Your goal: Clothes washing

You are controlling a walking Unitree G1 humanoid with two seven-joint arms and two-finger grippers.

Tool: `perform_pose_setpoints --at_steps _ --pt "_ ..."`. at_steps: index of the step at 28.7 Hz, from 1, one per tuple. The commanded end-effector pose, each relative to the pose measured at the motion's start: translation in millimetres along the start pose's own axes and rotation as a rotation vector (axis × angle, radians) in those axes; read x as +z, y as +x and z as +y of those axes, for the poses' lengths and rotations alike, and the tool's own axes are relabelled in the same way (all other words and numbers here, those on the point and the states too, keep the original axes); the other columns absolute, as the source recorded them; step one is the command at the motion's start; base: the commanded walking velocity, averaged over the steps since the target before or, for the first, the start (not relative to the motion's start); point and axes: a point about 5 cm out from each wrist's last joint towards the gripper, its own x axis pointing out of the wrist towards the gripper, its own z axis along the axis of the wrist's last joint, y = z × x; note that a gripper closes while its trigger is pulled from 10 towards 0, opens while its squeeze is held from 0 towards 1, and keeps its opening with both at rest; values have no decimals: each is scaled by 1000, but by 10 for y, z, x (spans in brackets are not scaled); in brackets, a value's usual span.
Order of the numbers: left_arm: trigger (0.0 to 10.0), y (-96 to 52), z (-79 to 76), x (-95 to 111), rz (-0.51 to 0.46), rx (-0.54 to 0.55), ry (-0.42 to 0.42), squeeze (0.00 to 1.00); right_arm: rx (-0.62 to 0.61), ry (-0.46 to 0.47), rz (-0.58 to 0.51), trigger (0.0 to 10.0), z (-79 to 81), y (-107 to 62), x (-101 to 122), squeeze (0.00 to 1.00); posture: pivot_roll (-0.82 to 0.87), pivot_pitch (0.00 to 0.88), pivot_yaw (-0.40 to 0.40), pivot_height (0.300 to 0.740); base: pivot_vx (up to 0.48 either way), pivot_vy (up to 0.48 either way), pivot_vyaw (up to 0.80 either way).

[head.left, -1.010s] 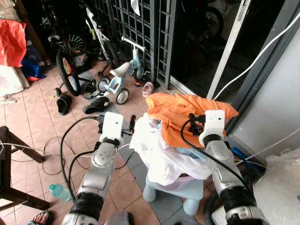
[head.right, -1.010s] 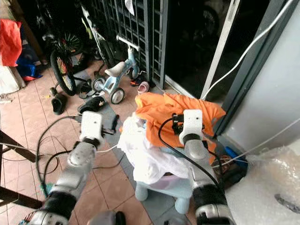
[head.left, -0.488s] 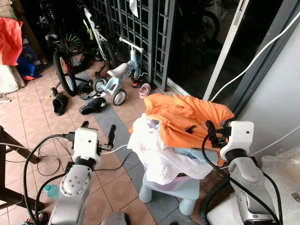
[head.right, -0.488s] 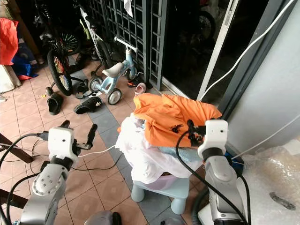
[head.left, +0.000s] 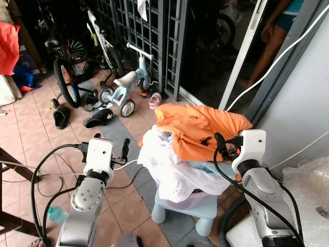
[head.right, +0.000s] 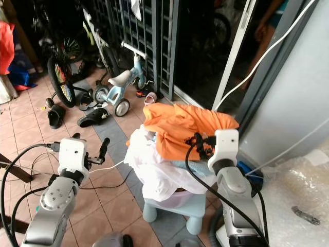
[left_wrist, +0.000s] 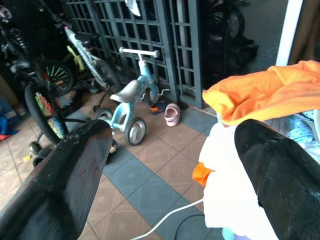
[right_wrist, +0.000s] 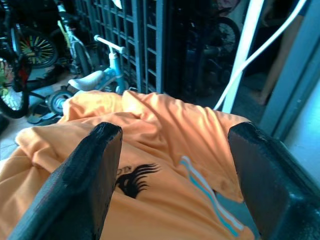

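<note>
A heap of laundry sits in a basin on a pale blue stool (head.left: pixel 205 208). An orange shirt (head.left: pixel 198 123) with a black print lies on top, over a white garment (head.left: pixel 172 164) and a light blue cloth (head.left: pixel 205 167). My right gripper (head.left: pixel 226 145) is open at the near right edge of the orange shirt (right_wrist: pixel 165 145), its fingers (right_wrist: pixel 80 190) spread above the cloth and holding nothing. My left gripper (head.left: pixel 110 143) is open and empty over the tiled floor, just left of the heap; the white garment (left_wrist: pixel 235 190) lies ahead of its right finger.
A child's balance bike (head.left: pixel 126 85), a bicycle wheel (head.left: pixel 64 77), sandals (head.left: pixel 100 118) and a pink shoe (head.left: pixel 154 100) lie before the metal grille (head.left: pixel 149 31). Cables (head.left: pixel 46 164) cross the floor. A person's leg (head.left: pixel 267 46) stands in the doorway. Bubble wrap (head.left: pixel 308 190) is at right.
Both arms drew back from the heap, then eased forward a little. The right gripper came off the top of the orange shirt to its near edge. A person has come into view in the doorway.
</note>
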Motion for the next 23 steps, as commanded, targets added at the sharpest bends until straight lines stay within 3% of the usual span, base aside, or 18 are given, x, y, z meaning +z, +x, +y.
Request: perform_pose_setpoints --at_steps 1,4,10,13,21,23 --pt "10000 12 4 56 -11 -1 6 0 -15 7 2 10000 -32 10 10 0 -13 0 11 740 0 0 -800" --pt "10000 28 -1 68 -7 -12 -5 0 -14 1 -1 10000 -23 42 28 0 -11 0 12 740 0 0 0" --pt "10000 34 -11 68 3 -9 -5 0 53 24 14 10000 67 83 11 0 -6 0 12 740 0 331 0" --pt "10000 33 -11 67 6 -7 -4 0 77 -7 17 10000 89 99 16 0 -4 0 9 740 0 331 0" --pt "10000 25 -18 70 11 -1 12 0 101 -15 50 10000 124 153 -13 0 9 0 7 740 0 0 763" --pt "10000 27 -18 70 15 2 18 0 84 15 80 10000 98 144 -59 0 12 1 6 740 0 0 0"
